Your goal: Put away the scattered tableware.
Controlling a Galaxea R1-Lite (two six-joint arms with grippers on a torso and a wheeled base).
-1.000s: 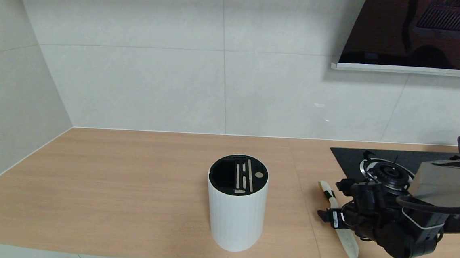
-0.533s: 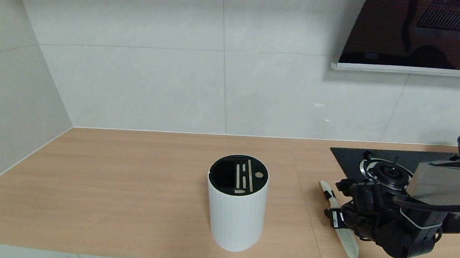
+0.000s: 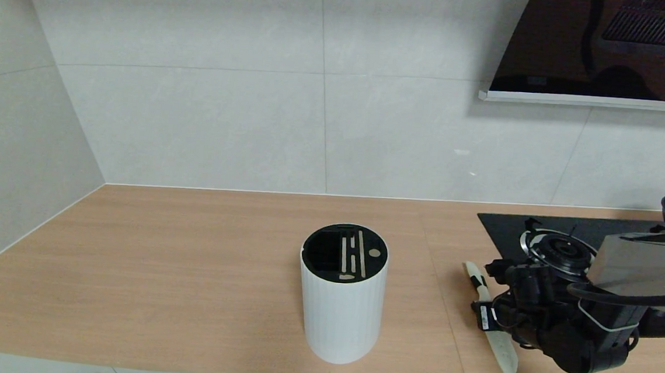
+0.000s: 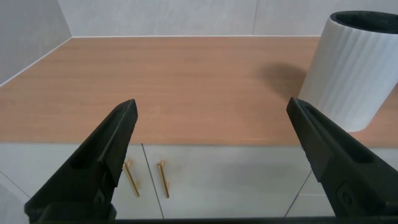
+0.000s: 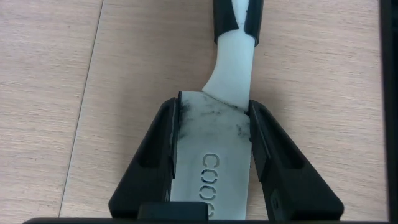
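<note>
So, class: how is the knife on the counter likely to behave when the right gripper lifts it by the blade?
The knife looks stiff: its flat white blade lies straight on the counter, so it probably won't flop. The right gripper pinches the smooth blade by its thin edges, so it may slip or pivot between the fingers.

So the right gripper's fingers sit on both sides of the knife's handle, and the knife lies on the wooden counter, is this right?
Not quite. The right gripper has its fingers on both sides of the blade of the knife, next to the handle, not on the handle; the right wrist view shows this. The knife does lie on the wooden counter.
</note>
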